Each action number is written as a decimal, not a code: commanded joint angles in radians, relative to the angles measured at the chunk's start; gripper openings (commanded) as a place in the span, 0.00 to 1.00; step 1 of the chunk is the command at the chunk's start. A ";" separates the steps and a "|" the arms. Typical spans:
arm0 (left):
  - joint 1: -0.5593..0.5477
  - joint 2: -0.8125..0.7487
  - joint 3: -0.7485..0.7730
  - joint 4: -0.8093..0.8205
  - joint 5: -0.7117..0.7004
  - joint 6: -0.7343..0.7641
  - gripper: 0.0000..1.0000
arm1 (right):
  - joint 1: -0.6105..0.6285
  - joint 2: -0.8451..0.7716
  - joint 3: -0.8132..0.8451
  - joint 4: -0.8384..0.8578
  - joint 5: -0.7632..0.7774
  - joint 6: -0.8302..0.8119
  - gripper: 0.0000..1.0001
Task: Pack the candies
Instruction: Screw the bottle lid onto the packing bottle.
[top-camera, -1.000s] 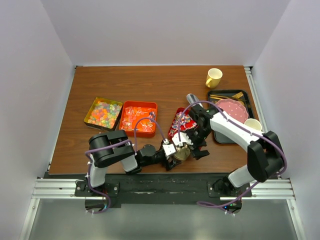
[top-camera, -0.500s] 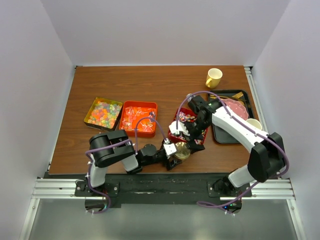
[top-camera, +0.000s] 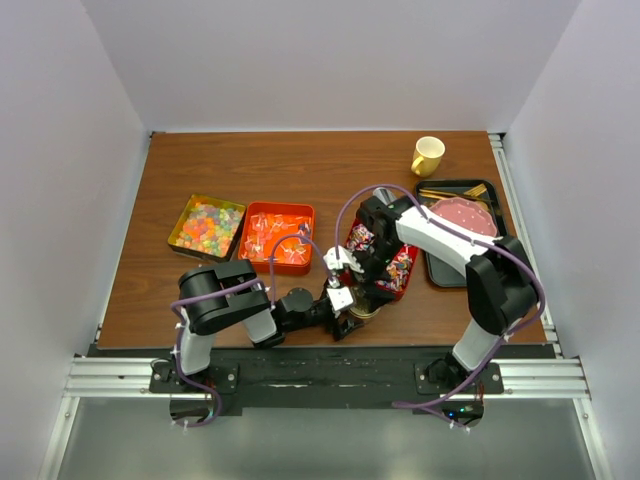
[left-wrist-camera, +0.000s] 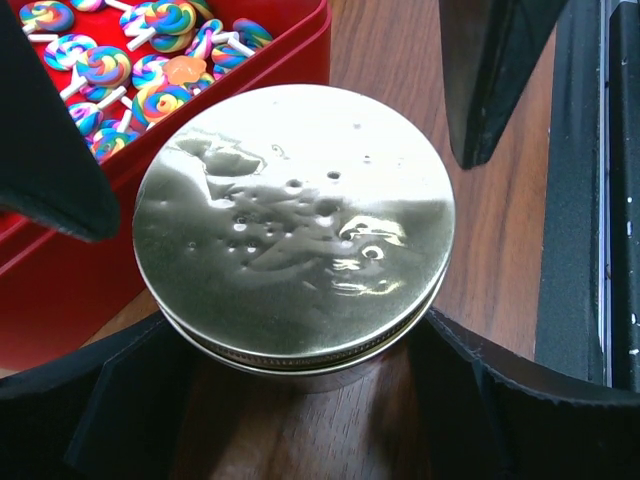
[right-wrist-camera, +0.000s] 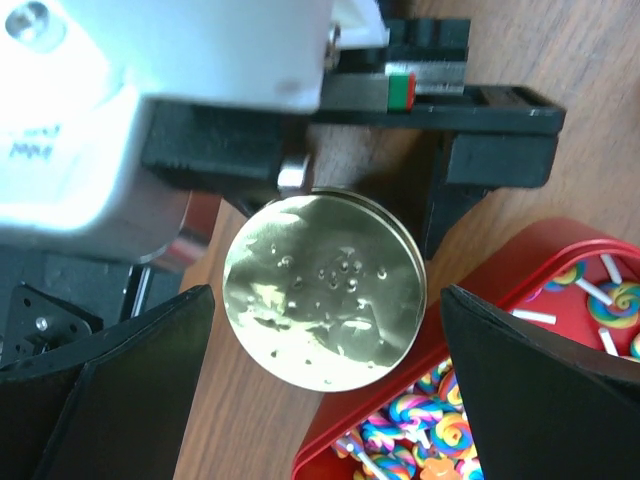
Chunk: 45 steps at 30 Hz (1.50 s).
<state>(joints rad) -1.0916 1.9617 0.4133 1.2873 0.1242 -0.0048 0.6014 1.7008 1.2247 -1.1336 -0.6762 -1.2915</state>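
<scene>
Left gripper (top-camera: 355, 305) at gold-lidded jar (top-camera: 366, 312), front centre. Right gripper (top-camera: 368, 290) close by, beside red tray (top-camera: 398, 296) of candies (top-camera: 403, 266).

Even, bright light from above fills the overhead view. The wooden surface (top-camera: 330, 165) carries only short, soft shadows and a faint sheen, and everything there is sharp. In the left wrist view the top of the gold-lidded jar (left-wrist-camera: 295, 225) throws mottled white glare, while the swirled candies (left-wrist-camera: 110, 65) stay crisp and the near jaws blur to black. In the right wrist view a white housing (right-wrist-camera: 150, 100) looks washed out, perhaps overexposed, and soft.
</scene>
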 joint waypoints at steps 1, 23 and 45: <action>0.007 0.062 -0.034 -0.289 -0.051 0.032 0.00 | 0.005 -0.035 -0.014 -0.035 -0.002 -0.040 0.99; 0.022 0.069 -0.031 -0.289 -0.064 0.011 0.00 | 0.003 -0.236 -0.229 0.011 0.092 0.044 0.99; 0.002 -0.041 -0.082 -0.316 0.017 0.025 1.00 | 0.005 -0.296 -0.249 0.164 0.153 0.284 0.99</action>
<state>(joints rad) -1.0916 1.9415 0.4175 1.2461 0.1768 0.0113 0.5968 1.4048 0.9421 -0.9646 -0.5316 -1.1225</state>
